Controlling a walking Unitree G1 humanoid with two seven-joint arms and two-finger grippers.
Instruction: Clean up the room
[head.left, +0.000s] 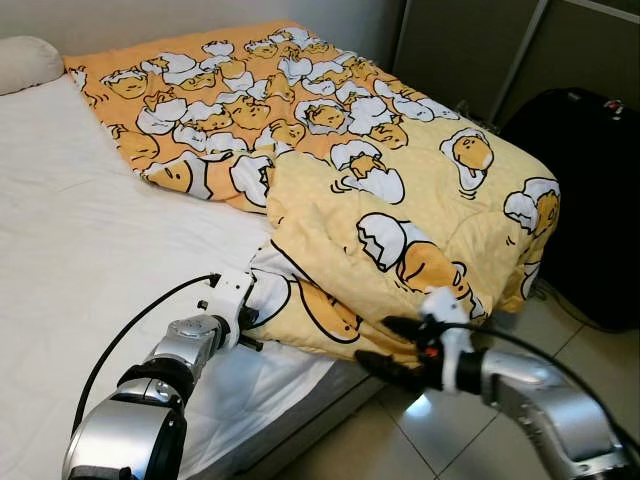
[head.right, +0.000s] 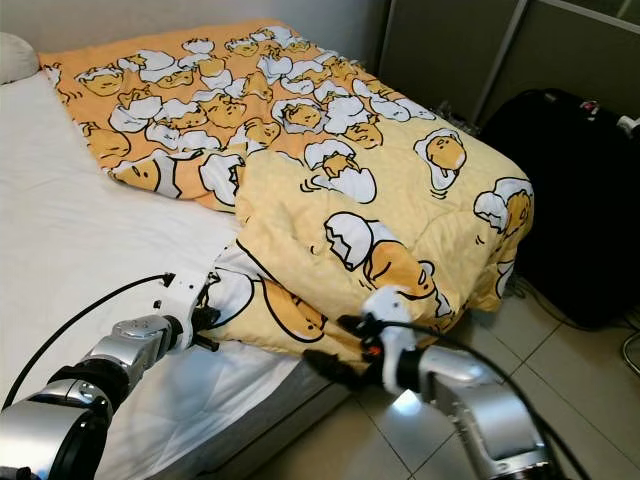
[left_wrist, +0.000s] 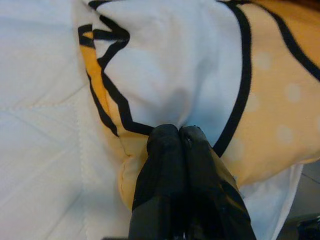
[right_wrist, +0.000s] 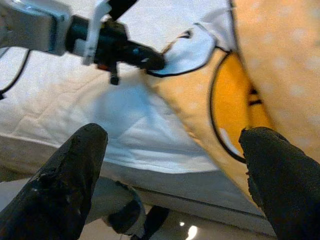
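Note:
A yellow blanket (head.left: 400, 200) printed with cartoon eggs lies crumpled over the foot and far side of the bed, one fold doubled back on itself. My left gripper (head.left: 252, 318) is shut on the blanket's lower edge where it meets the white sheet (head.left: 80, 250); the left wrist view shows its fingertips (left_wrist: 177, 137) pinching the cloth. Beside the bed's corner, my right gripper (head.left: 388, 345) stands open with the hanging edge of the blanket between its fingers (right_wrist: 75, 170), not gripping it.
A white pillow (head.left: 25, 60) lies at the head of the bed. A black suitcase (head.left: 590, 200) stands on the tiled floor (head.left: 400, 440) to the right. Dark sliding doors (head.left: 470, 50) rise behind the bed's far corner.

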